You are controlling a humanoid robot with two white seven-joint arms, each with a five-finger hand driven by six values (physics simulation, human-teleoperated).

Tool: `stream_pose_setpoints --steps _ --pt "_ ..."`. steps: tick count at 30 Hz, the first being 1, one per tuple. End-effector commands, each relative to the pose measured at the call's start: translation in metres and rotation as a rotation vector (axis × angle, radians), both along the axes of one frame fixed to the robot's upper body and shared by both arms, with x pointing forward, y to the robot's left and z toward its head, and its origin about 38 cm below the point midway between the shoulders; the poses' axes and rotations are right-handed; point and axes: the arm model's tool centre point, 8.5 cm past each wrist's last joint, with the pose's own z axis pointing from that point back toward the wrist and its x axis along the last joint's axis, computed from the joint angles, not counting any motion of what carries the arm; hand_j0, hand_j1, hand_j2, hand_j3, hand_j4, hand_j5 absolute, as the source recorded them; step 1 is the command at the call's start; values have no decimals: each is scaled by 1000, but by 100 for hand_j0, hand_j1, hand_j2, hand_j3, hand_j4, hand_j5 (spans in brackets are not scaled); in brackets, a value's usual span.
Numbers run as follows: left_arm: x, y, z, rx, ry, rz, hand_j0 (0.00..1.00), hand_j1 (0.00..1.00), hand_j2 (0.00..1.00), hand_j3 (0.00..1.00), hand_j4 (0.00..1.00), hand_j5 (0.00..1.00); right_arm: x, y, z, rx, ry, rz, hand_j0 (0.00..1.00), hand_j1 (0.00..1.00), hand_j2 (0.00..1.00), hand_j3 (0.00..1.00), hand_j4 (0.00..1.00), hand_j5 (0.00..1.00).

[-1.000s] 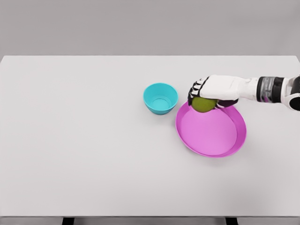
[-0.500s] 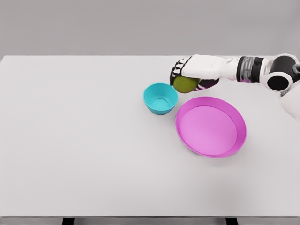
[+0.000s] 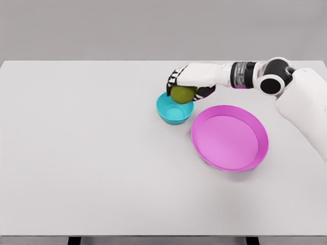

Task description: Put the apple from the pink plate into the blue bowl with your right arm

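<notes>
From the head view, the right robot hand (image 3: 185, 84) reaches in from the right across the far half of the white desk (image 3: 92, 153), its fingers curled down around the green apple (image 3: 183, 93), which it grips from above. The apple hangs just over the far rim of the blue bowl (image 3: 174, 108), clear of it as far as can be told, so the grasp from the top leaves the underside free to go straight down into the bowl. The pink plate (image 3: 230, 138) lies just right of the bowl and a little nearer, with nothing on it. The job looks close to done: what remains is to lower slightly and open the fingers. The left arm is not in view.
</notes>
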Motion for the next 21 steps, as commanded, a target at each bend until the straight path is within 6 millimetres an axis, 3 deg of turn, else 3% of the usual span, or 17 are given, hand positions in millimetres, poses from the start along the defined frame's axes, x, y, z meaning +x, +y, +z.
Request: stream_pose_setpoints --steps 1,5,11,12,13,21 --pt "0 0 0 -1 0 1 100 100 100 100 100 100 0 7 -5 -3 11 7 48 48 48 48 48 48" --pt "1 0 0 -1 -1 -1 100 100 100 100 100 100 1 19 -6 -6 15 24 48 48 48 48 48 48" --pt "0 0 0 -1 0 -1 100 100 100 100 100 100 3 16 -10 -9 28 8 52 52 52 52 52 52" --pt "0 0 0 -1 0 -1 100 100 100 100 100 100 4 15 -10 -9 29 5 66 66 66 66 66 66" --pt "0 0 0 1 0 0 100 100 100 100 100 100 5 16 -10 -8 30 5 100 100 100 100 100 100" --pt "0 0 0 1 0 0 100 100 100 100 100 100 3 18 -9 -12 26 14 100 100 100 100 100 100"
